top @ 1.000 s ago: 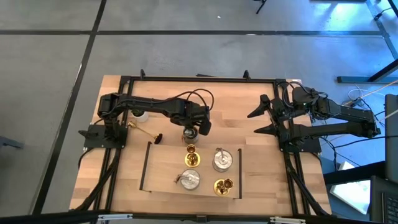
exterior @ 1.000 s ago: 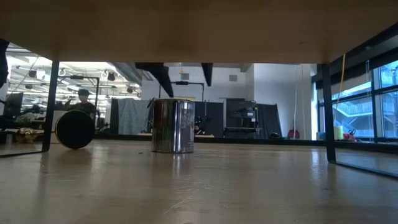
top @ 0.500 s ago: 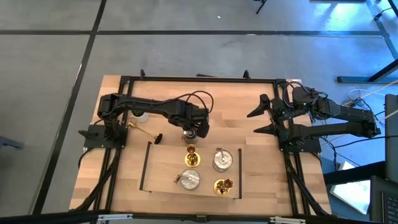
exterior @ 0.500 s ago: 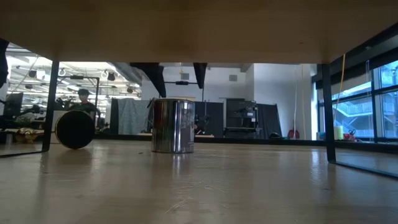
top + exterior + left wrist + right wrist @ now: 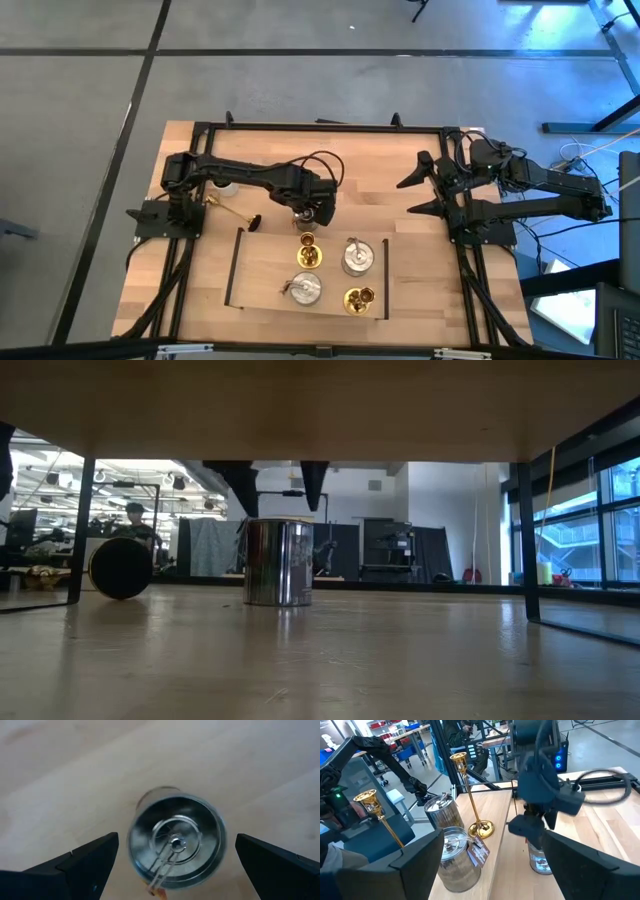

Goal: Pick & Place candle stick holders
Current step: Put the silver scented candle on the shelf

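A squat silver candle stick holder (image 5: 175,842) stands upright on its base on the wooden table (image 5: 200,270), also seen in the low view (image 5: 279,562). My left gripper (image 5: 277,485) hangs open just above it and points down. One finger (image 5: 90,862) is on each side, and neither touches it. Two gold holders (image 5: 308,250) (image 5: 360,298) and two silver ones (image 5: 357,257) (image 5: 303,290) stand inside a dark-lined area. One gold holder (image 5: 232,211) lies on its side at the left. My right gripper (image 5: 418,193) waits open at the right.
A dark frame line (image 5: 233,270) borders the area where the standing holders are. The lying holder's round base (image 5: 120,567) faces the low camera. A small white object (image 5: 225,187) sits by the left arm's base. A person (image 5: 134,520) sits in the room beyond.
My left gripper has edged a little toward the table's left edge over the silver holder and tipped further downward. Its fingers have stayed open. The holder has not moved.
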You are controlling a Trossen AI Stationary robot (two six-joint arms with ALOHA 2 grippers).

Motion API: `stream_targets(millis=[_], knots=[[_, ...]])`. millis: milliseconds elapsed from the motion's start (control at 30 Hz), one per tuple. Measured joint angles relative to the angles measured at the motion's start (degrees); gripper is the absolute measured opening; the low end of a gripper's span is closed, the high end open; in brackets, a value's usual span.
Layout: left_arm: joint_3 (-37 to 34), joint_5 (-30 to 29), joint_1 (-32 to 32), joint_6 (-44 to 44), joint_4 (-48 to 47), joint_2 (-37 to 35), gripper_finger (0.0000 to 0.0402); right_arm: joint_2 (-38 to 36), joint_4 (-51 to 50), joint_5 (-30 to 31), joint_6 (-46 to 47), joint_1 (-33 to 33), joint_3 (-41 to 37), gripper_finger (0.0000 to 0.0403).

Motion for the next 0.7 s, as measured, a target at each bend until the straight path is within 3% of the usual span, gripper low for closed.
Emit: stream_targets(millis=[700], knots=[[-0.02,2.35,0.04,-0.76,2.63,2.04,0.04,0.04,-0.32,-0.15,-0.25,0.0,0.0,0.0338]])
